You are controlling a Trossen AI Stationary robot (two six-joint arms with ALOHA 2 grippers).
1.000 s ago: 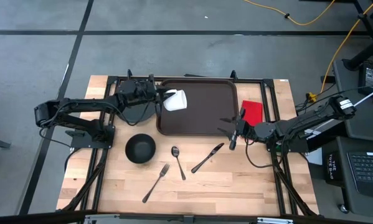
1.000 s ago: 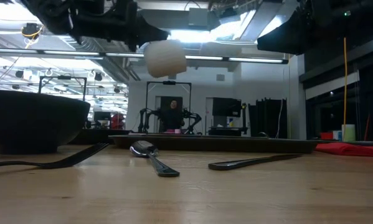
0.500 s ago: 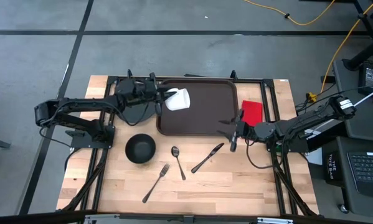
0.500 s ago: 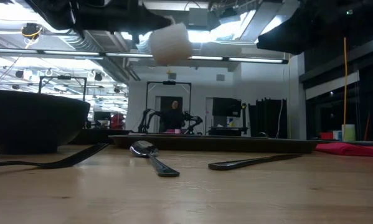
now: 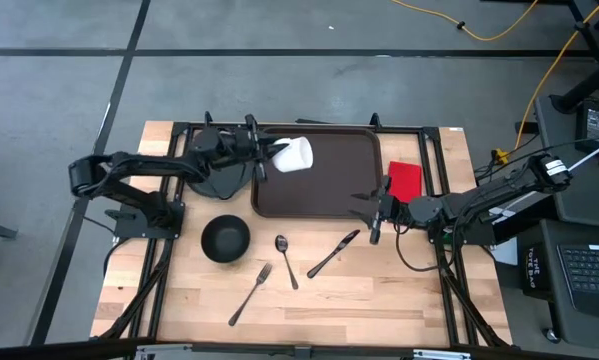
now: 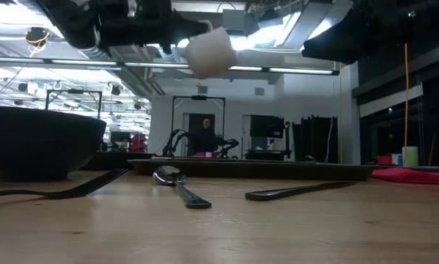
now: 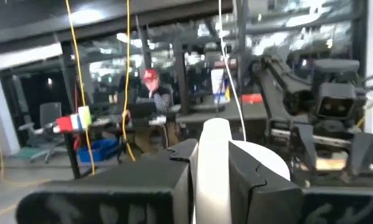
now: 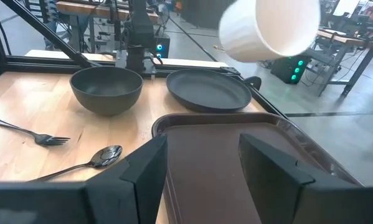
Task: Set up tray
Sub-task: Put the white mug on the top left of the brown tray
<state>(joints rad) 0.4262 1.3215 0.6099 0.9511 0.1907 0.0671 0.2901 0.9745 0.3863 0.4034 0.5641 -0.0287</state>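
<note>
We are seeing the left claw point(image 5: 269, 153) gripping a white cup point(image 5: 295, 154) above the tray point(image 5: 324, 190), the right claw point(image 5: 371, 208) waiting open beside it.

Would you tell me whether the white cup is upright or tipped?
Tipped: the left gripper holds the white cup on its side above the tray.

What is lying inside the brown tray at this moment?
Nothing rests inside the tray. The left gripper holds a white cup in the air above its corner; the patch beneath the cup is hidden.
</note>
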